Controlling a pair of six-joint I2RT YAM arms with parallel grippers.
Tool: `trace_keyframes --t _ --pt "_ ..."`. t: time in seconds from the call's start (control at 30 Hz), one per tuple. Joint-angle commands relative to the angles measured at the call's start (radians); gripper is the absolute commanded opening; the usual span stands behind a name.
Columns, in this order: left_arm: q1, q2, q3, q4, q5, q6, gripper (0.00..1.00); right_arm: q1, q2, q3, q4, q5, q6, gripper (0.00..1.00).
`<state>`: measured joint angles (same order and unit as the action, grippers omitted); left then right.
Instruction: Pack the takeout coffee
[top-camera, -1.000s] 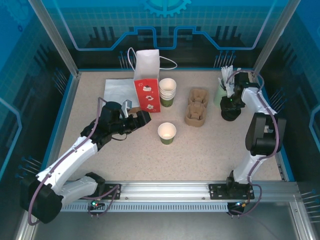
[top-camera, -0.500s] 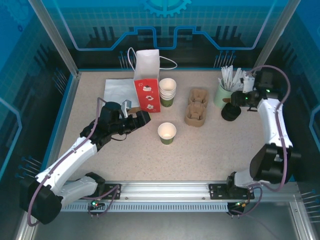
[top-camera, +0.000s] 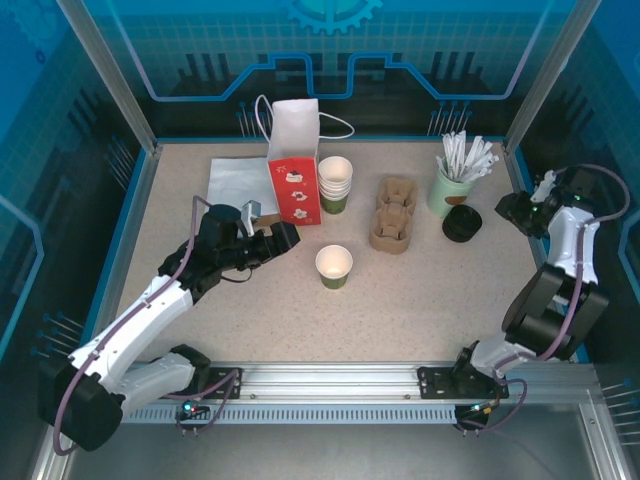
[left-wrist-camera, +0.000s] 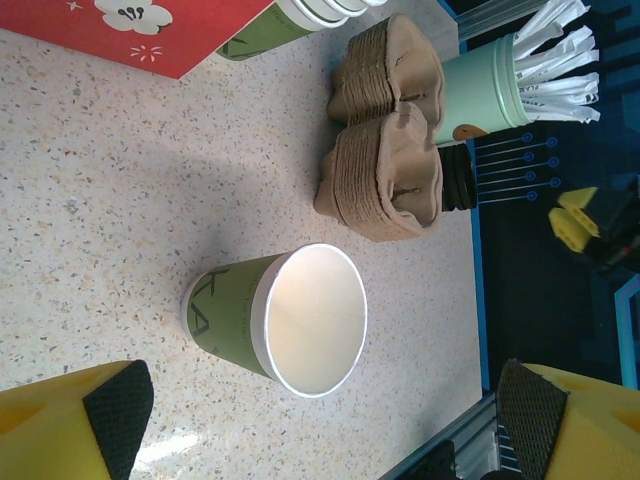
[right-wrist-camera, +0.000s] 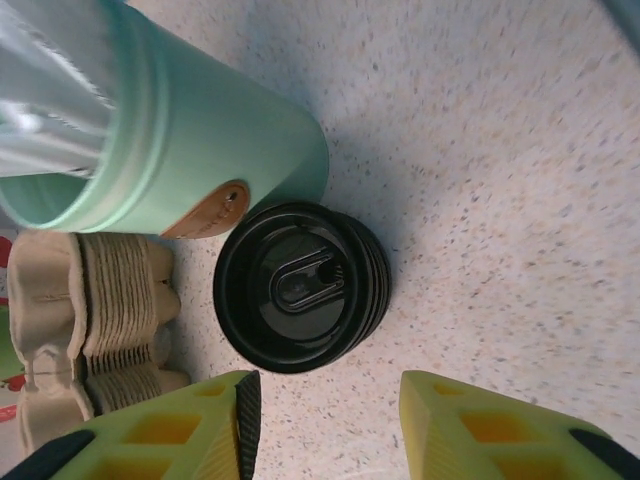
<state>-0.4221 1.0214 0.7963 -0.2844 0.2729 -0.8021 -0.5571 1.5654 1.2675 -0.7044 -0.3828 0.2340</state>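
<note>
The takeout coffee cup (top-camera: 334, 266), dark green with a white rim and inside, stands upright and uncovered in the middle of the table. In the left wrist view the cup (left-wrist-camera: 285, 320) sits just beyond my fingertips. My left gripper (top-camera: 272, 228) hovers a little to its left, and the left gripper (left-wrist-camera: 320, 425) is open and holds nothing. The red and white paper bag (top-camera: 294, 165) stands upright at the back. My right gripper (top-camera: 508, 210) is near the right edge, pointing at a stack of black lids (right-wrist-camera: 300, 285). This right gripper (right-wrist-camera: 330, 430) is open and empty.
A stack of green cups (top-camera: 335, 185) stands beside the bag. Brown pulp cup carriers (top-camera: 393, 213) lie right of centre. A pale-green pot of white wrapped sticks (top-camera: 452, 185) stands behind the black lids (top-camera: 461, 222). A white sheet (top-camera: 235, 185) lies left of the bag.
My right arm has swung away from above the pot and lids, out to the table's right edge. The left arm and the cup have stayed put.
</note>
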Motion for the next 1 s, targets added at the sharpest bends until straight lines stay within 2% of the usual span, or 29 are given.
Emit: trace_keyframes --t 0.0,0.17,0.43,0.67,0.97 --pt "-0.004 -0.021 0.030 -0.021 -0.017 0.037 0.93 -0.003 0.085 0.000 0.064 -0.101 0.095 0.43" --pt "-0.005 -0.021 0.033 -0.027 -0.024 0.047 0.93 0.002 0.219 0.048 0.105 -0.159 0.143 0.41" --pt "-0.005 -0.005 0.056 -0.045 -0.035 0.069 0.93 0.037 0.344 0.149 0.038 -0.071 0.099 0.40" --pt "-0.004 0.008 0.071 -0.059 -0.035 0.082 0.93 0.066 0.388 0.162 0.000 -0.007 0.062 0.38" --pt "-0.004 0.008 0.075 -0.068 -0.038 0.086 0.93 0.097 0.398 0.144 -0.004 -0.005 0.041 0.34"
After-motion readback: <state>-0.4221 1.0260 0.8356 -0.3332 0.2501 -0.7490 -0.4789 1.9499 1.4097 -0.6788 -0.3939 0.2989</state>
